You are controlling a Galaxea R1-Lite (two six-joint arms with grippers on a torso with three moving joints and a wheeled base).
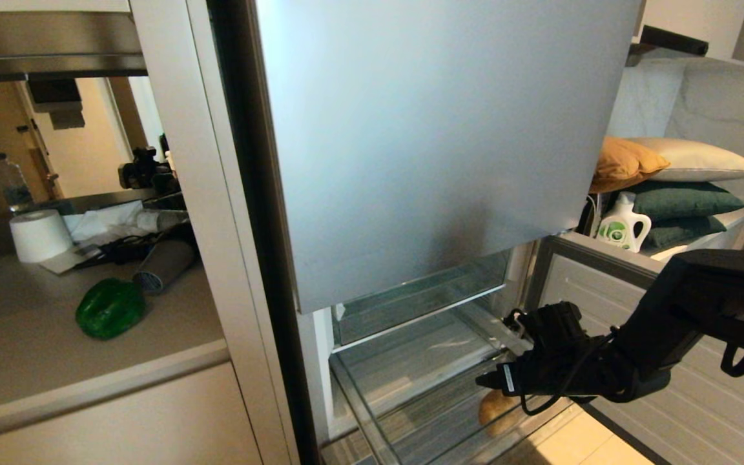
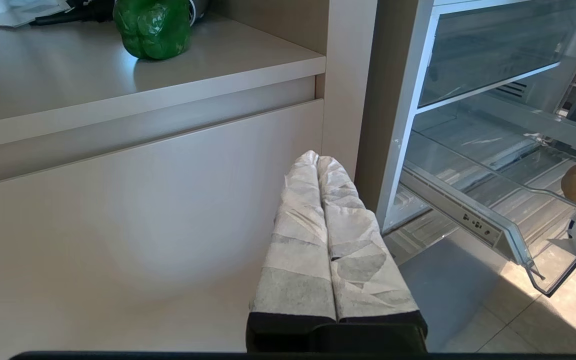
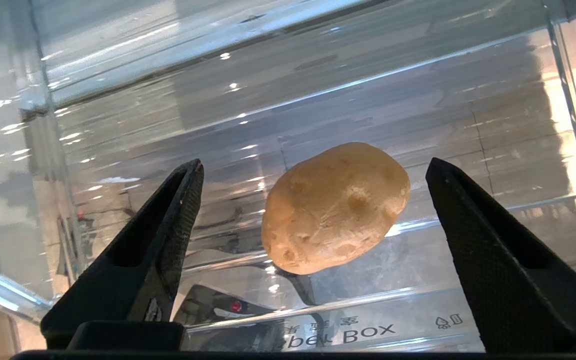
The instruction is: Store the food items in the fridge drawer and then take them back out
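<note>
The tan-brown lump (image 3: 335, 207) lies on the ribbed base of the pulled-out clear fridge drawer (image 3: 418, 100), near its front wall. My right gripper (image 3: 314, 165) hangs open over it, one black finger on each side and neither touching it. From the head view the right gripper (image 1: 489, 382) reaches into the drawer (image 1: 354, 400) just above the lump (image 1: 498, 413). The green bell pepper (image 1: 110, 309) sits on the counter to the left of the fridge. My left gripper (image 2: 318, 159), its fingers wrapped in white, is shut and empty, parked low in front of the cabinet.
A grey hair dryer (image 1: 164, 263) and a paper roll (image 1: 39, 234) lie behind the pepper. The silver-blue fridge door (image 1: 436, 142) hangs above the drawer. A second clear bin (image 1: 417, 297) sits deeper inside. Pillows (image 1: 682, 168) and a detergent bottle (image 1: 624, 226) stand at the right.
</note>
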